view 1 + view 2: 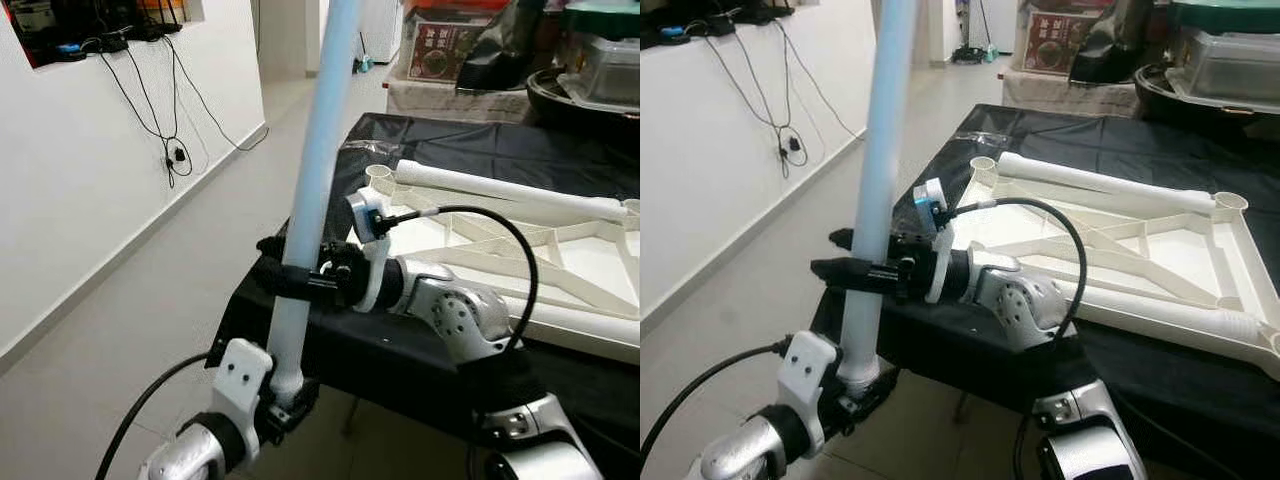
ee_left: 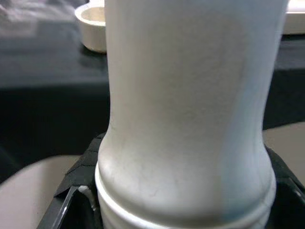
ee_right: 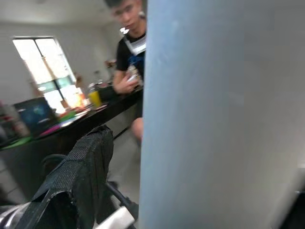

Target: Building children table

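Nearest, item one: a pale blue table leg, held almost upright in front of the near corner of the table, its top running out of the head views. The left gripper has its fingers closed on the leg's ringed lower end; the left wrist view gives that end close up, with a raised band round it and black finger pads pressed to either side. The right gripper is at the same leg higher up, fingers open either side of the shaft, a black cable looping back from its wrist.

Item two: the right wrist view, beside the leg's blue side, takes in a person in a dark shirt seated at a dark counter, a bright window behind.

Item three: the table, draped in a black cloth. On it, beyond the right arm, lies a white tabletop upside down, ribs showing, with round sockets at its corners and one white leg lying along its far edge.

Item four: grey floor to the left, a white wall with hanging black cables, a doorway beyond.

Item five: past the table's far edge, a printed box, a black bag and stacked clear containers.
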Controlling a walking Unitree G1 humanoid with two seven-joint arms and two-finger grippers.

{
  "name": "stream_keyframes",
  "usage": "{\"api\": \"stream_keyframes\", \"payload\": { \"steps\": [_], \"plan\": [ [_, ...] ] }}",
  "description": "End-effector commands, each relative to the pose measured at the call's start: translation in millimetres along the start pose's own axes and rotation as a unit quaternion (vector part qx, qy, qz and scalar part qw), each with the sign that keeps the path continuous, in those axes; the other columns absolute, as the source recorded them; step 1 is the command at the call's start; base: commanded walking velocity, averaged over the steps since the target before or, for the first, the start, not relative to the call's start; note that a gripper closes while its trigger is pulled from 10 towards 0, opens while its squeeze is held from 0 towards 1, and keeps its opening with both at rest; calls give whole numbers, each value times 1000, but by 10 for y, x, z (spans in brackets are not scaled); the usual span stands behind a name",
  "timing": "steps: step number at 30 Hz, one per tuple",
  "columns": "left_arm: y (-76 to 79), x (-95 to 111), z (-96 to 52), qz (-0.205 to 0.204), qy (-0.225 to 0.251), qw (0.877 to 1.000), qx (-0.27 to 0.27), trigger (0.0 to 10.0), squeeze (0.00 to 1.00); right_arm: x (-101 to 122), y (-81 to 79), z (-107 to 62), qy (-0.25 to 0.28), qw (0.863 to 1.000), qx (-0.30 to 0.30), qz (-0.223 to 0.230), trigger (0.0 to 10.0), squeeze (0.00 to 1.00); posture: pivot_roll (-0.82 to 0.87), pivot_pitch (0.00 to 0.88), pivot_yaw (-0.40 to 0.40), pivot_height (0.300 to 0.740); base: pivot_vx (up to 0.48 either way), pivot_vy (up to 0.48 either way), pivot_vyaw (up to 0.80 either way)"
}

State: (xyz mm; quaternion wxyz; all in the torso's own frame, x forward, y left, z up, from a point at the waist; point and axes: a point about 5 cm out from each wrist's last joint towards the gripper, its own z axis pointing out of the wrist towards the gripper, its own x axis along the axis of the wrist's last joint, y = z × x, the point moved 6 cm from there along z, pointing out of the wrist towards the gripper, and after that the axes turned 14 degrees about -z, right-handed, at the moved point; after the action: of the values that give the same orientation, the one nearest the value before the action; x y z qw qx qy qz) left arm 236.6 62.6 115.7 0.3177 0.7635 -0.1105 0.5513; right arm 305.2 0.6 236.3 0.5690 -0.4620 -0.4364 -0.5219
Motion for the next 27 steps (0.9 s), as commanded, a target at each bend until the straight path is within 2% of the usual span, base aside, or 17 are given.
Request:
{"api": "stream_keyframes", "payload": {
  "steps": [1, 9, 20, 21, 22, 23, 24, 26, 27],
  "plan": [
    [17, 30, -19, -1, 5, 1000, 3, 10000, 0, -10, -52, 66, -6, 1000, 25, 10, 10000, 0, 104, 64, 30, 740, 0, 0, 0],
    [79, 8, -34, -5, -3, 1000, -9, 10000, 0, -49, -160, 111, -17, 997, 62, 31, 10000, 0, 107, 66, 23, 740, 0, 0, 0],
    [107, -2, -19, -7, -6, 1000, -13, 10000, 0, -62, -206, 114, -24, 995, 83, 40, 10000, 0, 99, 70, 23, 740, 0, 0, 0],
    [109, -3, -18, -7, -6, 1000, -14, 10000, 0, -62, -208, 113, -24, 995, 84, 40, 7020, 0, 99, 70, 23, 740, 0, 0, 0],
    [106, 1, -17, -8, -5, 1000, -13, 10000, 0, -63, -209, 116, -25, 995, 85, 41, 5608, 0, 99, 72, 23, 740, 0, 0, 0],
    [104, 3, -17, -9, -5, 1000, -13, 10000, 0, -64, -210, 119, -26, 995, 85, 41, 5608, 0, 99, 72, 23, 740, 0, 0, 0],
    [102, 7, -17, -7, -4, 1000, -12, 10000, 0, -65, -214, 120, -26, 995, 87, 43, 1725, 0, 99, 72, 23, 740, 0, 0, 0],
    [100, 10, -18, -8, -3, 1000, -12, 10000, 0, -68, -219, 118, -26, 995, 88, 44, 1725, 0, 99, 72, 23, 740, 0, 0, 0],
    [100, 9, -19, -8, -3, 1000, -11, 10000, 0, -78, -227, 114, -27, 995, 90, 44, 0, 0, 99, 72, 23, 740, 0, 0, 0]
  ]
}}
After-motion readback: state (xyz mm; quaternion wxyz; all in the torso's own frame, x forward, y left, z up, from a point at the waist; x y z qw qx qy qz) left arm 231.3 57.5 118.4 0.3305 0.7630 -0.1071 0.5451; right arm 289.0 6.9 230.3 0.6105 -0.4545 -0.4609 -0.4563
